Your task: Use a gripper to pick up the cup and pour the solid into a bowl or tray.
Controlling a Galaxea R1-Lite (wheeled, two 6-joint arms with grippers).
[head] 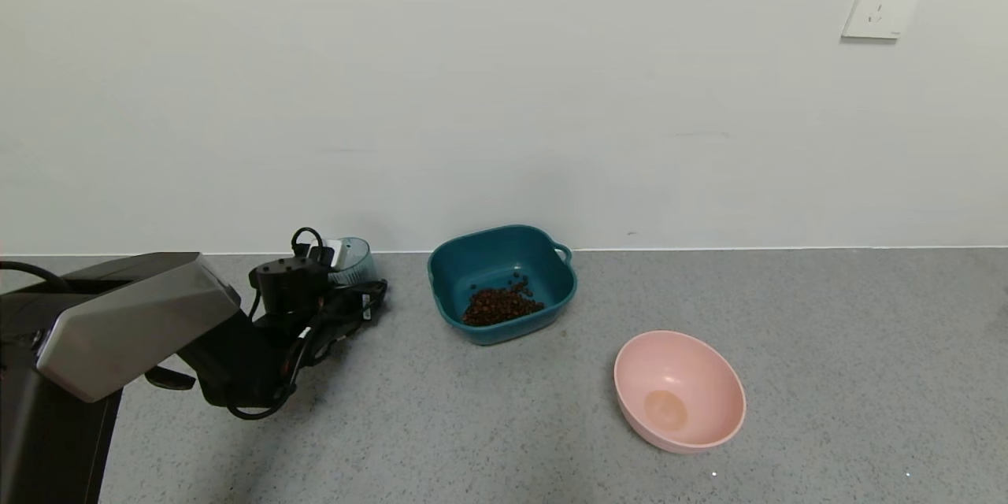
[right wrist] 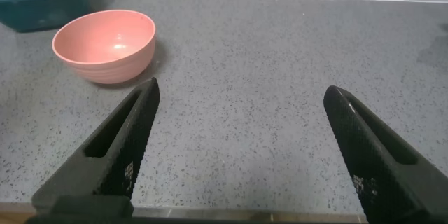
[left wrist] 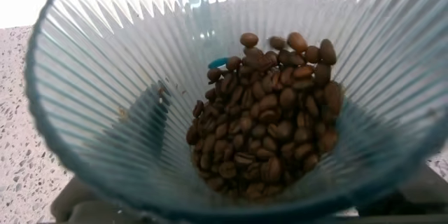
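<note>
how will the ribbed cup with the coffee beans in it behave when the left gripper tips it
The cup looks thin, ribbed and translucent, so probably light and a little flexible under squeeze. The coffee beans are loose and dry, piled to one side, so they will likely slide out together in a sudden rush. Some may bounce, as scattered ones in the teal basin suggest.

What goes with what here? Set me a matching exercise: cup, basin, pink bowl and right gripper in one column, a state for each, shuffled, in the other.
Things:
1. cup
2. basin
3. pink bowl
4. right gripper

States:
a. empty
b. open, over the table
c. teal, beans inside
d. translucent, ribbed, beans inside

Pairs: 1-d, 2-c, 3-a, 4-b
</note>
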